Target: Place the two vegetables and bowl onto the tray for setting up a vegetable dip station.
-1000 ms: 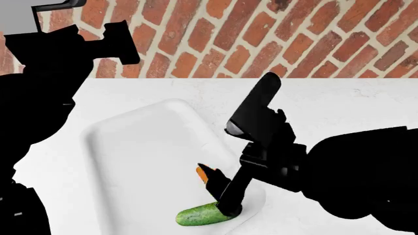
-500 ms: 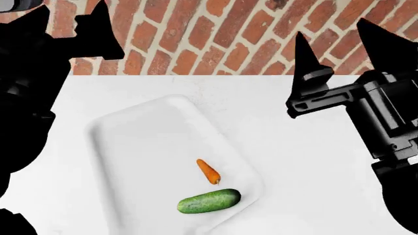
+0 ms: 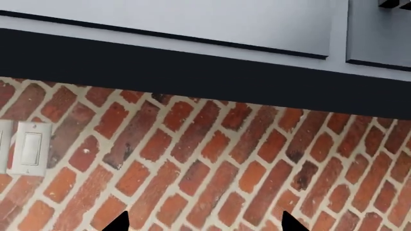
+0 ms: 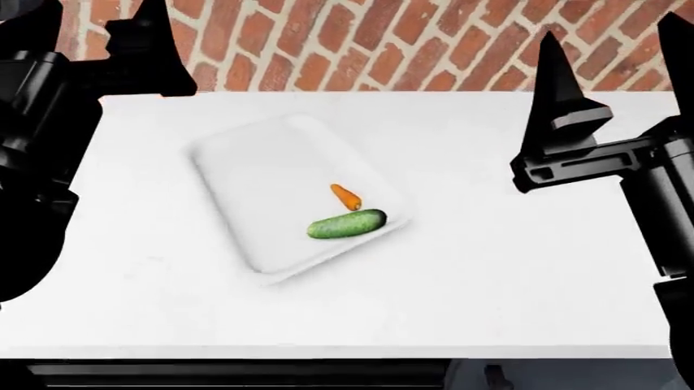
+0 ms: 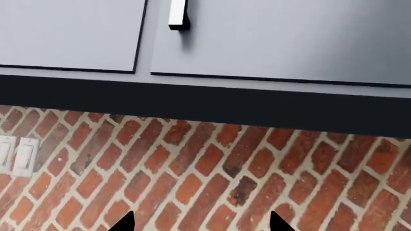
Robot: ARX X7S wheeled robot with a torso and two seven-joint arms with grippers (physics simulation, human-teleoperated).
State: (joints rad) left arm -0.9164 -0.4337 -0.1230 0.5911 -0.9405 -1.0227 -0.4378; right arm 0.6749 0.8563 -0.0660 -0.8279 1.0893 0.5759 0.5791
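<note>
Tray (image 4: 255,187) sits on the white counter (image 4: 488,268), angled, roughly centre-left in the head view. Cucumber (image 4: 346,224) lies flat on the tray near its right-hand near corner, long axis running roughly left-right. Carrot (image 4: 344,197) is on the tray just behind the cucumber, close to it; can't tell whether they touch. No bowl showing in any view. Both arms are raised and pulled well apart from the tray. Left gripper (image 4: 103,45) is up at the far left, over the counter's back edge against the brick wall (image 4: 358,49); one pointed finger stands out, the other merges into the dark arm, but the left wrist view shows two tips (image 3: 119,222) spread wide with only brick between them, so jaws apart, nothing held. Right gripper (image 4: 623,65) is at the right side, fingers pointing up, spread wide with a clear gap between them, empty; right wrist view agrees, two tips (image 5: 125,222) far apart over bare brick. Both wrist cameras look at the wall: brick, a dark strip below grey cabinet doors (image 5: 276,33), one cabinet handle (image 5: 178,14), and white wall switches (image 3: 29,148). Vegetables lie between the two grippers, lower and nearer the robot than either, the right one being somewhat closer to them. Neither gripper is touching anything.
</note>
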